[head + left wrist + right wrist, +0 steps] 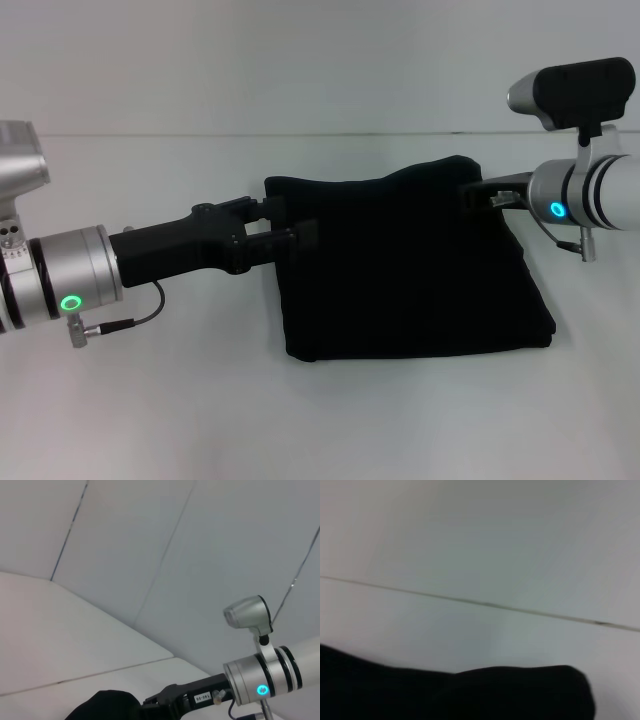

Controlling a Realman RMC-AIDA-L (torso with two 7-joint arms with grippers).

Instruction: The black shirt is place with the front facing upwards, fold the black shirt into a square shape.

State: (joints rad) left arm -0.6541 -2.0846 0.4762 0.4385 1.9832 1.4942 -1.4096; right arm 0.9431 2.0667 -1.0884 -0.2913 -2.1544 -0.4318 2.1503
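The black shirt (410, 270) lies in the middle of the white table as a folded, roughly square bundle, showing plain black cloth. Its far edge bulges up toward the right corner. My left gripper (296, 226) reaches in level from the left and hovers open above the shirt's left edge near the far corner. My right gripper (478, 193) comes in from the right at the far right corner, where it merges with the dark cloth. The left wrist view shows the right gripper (162, 700) against a hump of the shirt (102, 706). The right wrist view shows the shirt's (470, 695) rounded edge.
The white table (150, 400) spreads around the shirt on every side. A pale wall (300, 60) rises behind the table's back edge. The right arm's wrist camera (575, 92) sticks up above that arm.
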